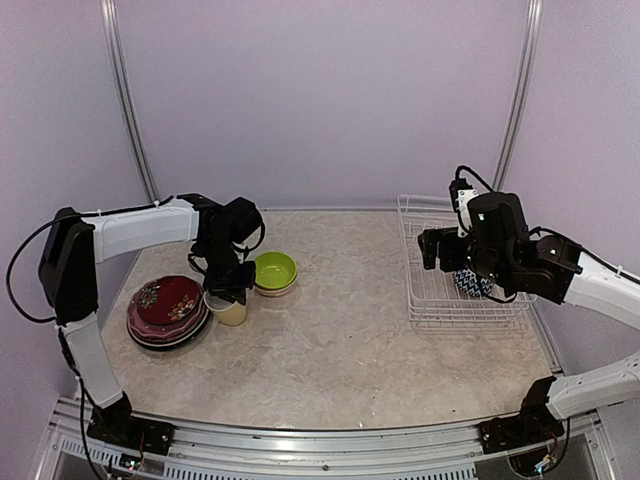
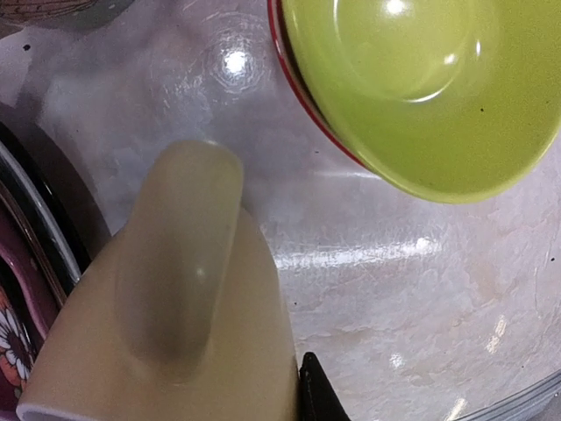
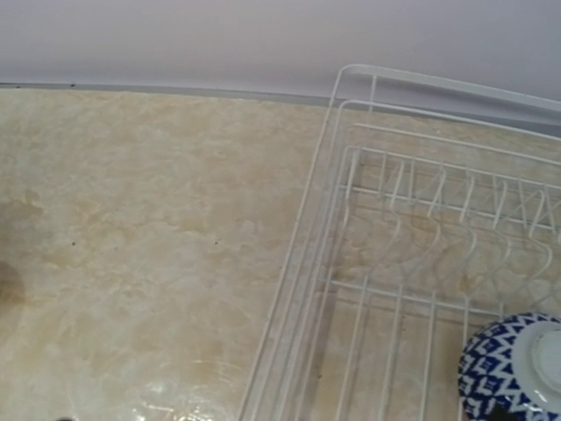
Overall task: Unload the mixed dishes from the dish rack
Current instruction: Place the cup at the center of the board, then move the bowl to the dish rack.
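1. Top view: closest to the lens, both arm bases are bolted at the near edge of the marbled beige worktop (image 1: 340,340).
   - The left arm rises, elbows over and points its wrist straight down. The left end effector (image 1: 228,290) sits on the pale-yellow mug (image 1: 230,312), jaws almost closed on the mug's wall.
   - The mug stands upright between a stack of plates (image 1: 165,310) – a glossy red floral one on top – and a lime-green bowl (image 1: 275,270).
   - The right arm reaches forward with its wrist level, over the white wire dish rack (image 1: 450,320). The right end effector (image 1: 428,252) is spread wide and holds nothing.
   - A blue-and-white bowl (image 1: 470,283) in the rack is mostly hidden under the wrist.

2. Left wrist view: the mug (image 2: 175,333) fills the lower left, its smooth handle facing the camera.
   - One black fingertip (image 2: 311,395) shows at its side – the other is out of frame.
   - The lime-green bowl (image 2: 421,88) and the plate edges (image 2: 17,289) are cropped.

3. Right wrist view: no fingers are visible.
   - The rack (image 3: 337,96) shows thin rods and upright prongs.
   - The blue-and-white bowl (image 3: 513,368) lies in its near corner, cut off by the frame.
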`<action>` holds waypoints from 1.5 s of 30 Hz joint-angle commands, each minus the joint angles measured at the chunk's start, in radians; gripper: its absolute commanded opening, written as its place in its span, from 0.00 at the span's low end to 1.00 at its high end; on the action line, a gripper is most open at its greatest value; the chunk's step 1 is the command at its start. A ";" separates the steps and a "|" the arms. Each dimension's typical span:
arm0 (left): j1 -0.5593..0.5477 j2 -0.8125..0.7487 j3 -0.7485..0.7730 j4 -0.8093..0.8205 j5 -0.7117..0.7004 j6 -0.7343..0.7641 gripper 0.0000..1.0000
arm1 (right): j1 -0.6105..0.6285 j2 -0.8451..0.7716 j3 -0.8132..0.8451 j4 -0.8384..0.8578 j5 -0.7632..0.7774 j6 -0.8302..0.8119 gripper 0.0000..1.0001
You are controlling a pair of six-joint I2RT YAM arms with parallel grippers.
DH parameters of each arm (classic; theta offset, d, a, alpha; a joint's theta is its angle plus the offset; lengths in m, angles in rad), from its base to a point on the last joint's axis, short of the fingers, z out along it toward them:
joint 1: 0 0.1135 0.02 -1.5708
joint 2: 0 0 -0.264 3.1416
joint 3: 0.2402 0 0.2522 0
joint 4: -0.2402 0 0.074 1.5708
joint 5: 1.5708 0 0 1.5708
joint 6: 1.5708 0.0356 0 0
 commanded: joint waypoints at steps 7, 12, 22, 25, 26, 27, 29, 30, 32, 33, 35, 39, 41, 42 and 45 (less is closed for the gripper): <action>0.001 -0.058 -0.034 0.052 -0.017 0.021 0.51 | -0.003 -0.024 -0.003 -0.049 0.052 0.009 1.00; -0.002 -0.142 -0.018 0.034 -0.005 0.038 0.63 | -0.002 -0.021 0.002 -0.069 0.069 0.014 1.00; 0.003 -0.306 0.157 0.108 0.083 0.194 0.68 | -0.029 0.032 0.050 -0.216 0.173 0.102 1.00; 0.008 -0.312 0.228 0.188 0.168 0.230 0.72 | -0.083 0.057 0.066 -0.249 0.151 0.125 1.00; 0.008 -0.311 0.247 0.218 0.209 0.240 0.72 | -0.105 0.066 0.069 -0.255 0.141 0.127 1.00; 0.008 -0.309 0.259 0.248 0.238 0.246 0.73 | -0.127 0.075 0.073 -0.264 0.126 0.131 1.00; 0.010 -0.308 0.265 0.313 0.283 0.252 0.74 | -0.171 0.095 0.081 -0.280 0.097 0.138 1.00; 0.011 -0.308 0.262 0.338 0.307 0.255 0.76 | -0.191 0.104 0.086 -0.289 0.088 0.140 1.00; 0.013 -0.307 0.253 0.379 0.347 0.269 0.79 | -0.230 0.121 0.092 -0.299 0.069 0.141 1.00; 0.014 -0.308 0.240 0.391 0.354 0.275 0.82 | -0.252 0.128 0.091 -0.298 0.056 0.139 1.00; 0.023 -0.313 0.198 0.416 0.353 0.278 0.87 | -0.298 0.143 0.081 -0.282 0.020 0.122 1.00; 0.045 -0.358 0.094 0.471 0.347 0.284 0.98 | -0.407 0.190 0.064 -0.238 -0.058 0.073 1.00; 0.048 -0.375 0.060 0.485 0.331 0.293 0.99 | -0.460 0.226 0.067 -0.227 -0.093 0.041 1.00; 0.053 -0.388 0.041 0.488 0.328 0.291 0.99 | -0.494 0.249 0.074 -0.223 -0.110 0.027 1.00; 0.049 -0.414 0.016 0.489 0.306 0.295 0.99 | -0.564 0.320 0.086 -0.202 -0.168 -0.015 1.00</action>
